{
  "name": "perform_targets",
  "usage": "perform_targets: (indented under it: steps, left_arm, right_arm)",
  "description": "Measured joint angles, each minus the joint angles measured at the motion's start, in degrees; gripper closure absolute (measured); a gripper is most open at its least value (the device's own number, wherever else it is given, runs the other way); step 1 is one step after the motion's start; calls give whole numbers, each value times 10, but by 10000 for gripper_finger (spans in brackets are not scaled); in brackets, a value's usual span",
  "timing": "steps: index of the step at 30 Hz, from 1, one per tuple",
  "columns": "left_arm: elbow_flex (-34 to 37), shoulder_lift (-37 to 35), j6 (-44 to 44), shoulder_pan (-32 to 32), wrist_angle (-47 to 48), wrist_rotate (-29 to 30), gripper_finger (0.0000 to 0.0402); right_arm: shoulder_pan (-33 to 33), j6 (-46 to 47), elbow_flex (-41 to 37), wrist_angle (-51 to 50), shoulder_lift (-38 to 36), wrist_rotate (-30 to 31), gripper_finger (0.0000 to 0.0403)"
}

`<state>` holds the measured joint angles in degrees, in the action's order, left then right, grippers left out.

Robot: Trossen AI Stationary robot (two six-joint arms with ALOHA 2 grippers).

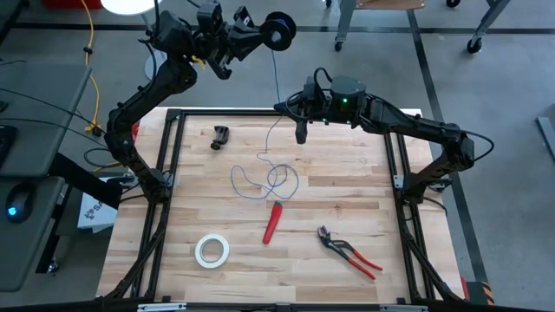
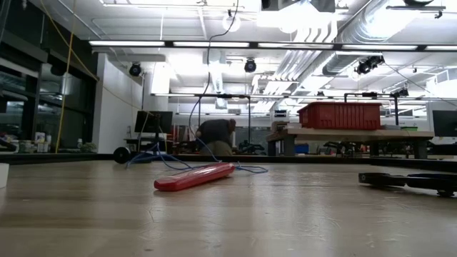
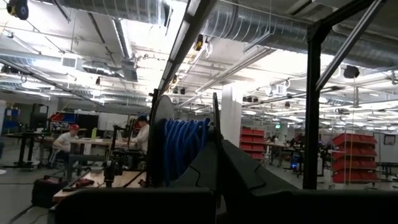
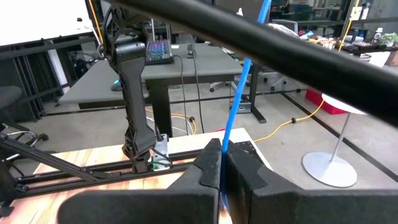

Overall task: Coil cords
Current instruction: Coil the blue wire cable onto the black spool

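Observation:
The cord is a thin blue wire. Part of it is wound on a black spool [image 1: 278, 30], which my left gripper [image 1: 260, 36] holds high up beyond the table's far edge. From the spool the wire runs down to my right gripper [image 1: 301, 132], which is shut on it above the table's far middle. Below that gripper the wire hangs to loose loops [image 1: 269, 178] lying on the wooden table top [image 1: 347, 186]. The low view shows the loops [image 2: 166, 163] behind a red tool. My left gripper pinches one flange of the spool [image 3: 215, 121] between its two shut fingers [image 3: 239, 171], which slant upward. The spool is lifted clear, its axis about level, with the blue winding [image 3: 181, 149] beside the fingers. My right gripper pinches the wire [image 4: 226, 146] between its two shut fingers [image 4: 205, 171], about level, from the table's right, lying across the wire. Above them the wire runs straight up toward the spool [image 4: 258, 25]. Below, it hangs slack to the loops on the table.
On the table lie a red tool [image 1: 273, 222], a white tape roll [image 1: 212, 250], red-handled pliers [image 1: 349, 252] and a small black clip [image 1: 221, 137]. A black frame [image 1: 173, 147] runs along the table's edges. A yellow cable [image 1: 90, 61] hangs off to the left.

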<state>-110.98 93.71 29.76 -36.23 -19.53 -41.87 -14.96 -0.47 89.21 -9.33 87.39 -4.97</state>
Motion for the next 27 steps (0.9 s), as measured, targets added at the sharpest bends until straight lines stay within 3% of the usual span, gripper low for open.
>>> perform_targets:
  steps: [16, 23, 27]
  left_arm:
    - [0, 0, 0, -2, -1, 1, 400]
    - [0, -2, -4, -2, -4, 5, 368]
    - [0, -2, -4, -2, -11, 1, 382]
  right_arm:
    - [0, -11, 0, 6, 0, -3, 403]
    - [0, -10, 0, 5, 0, -16, 403]
    - [0, -6, 0, 6, 0, -16, 403]
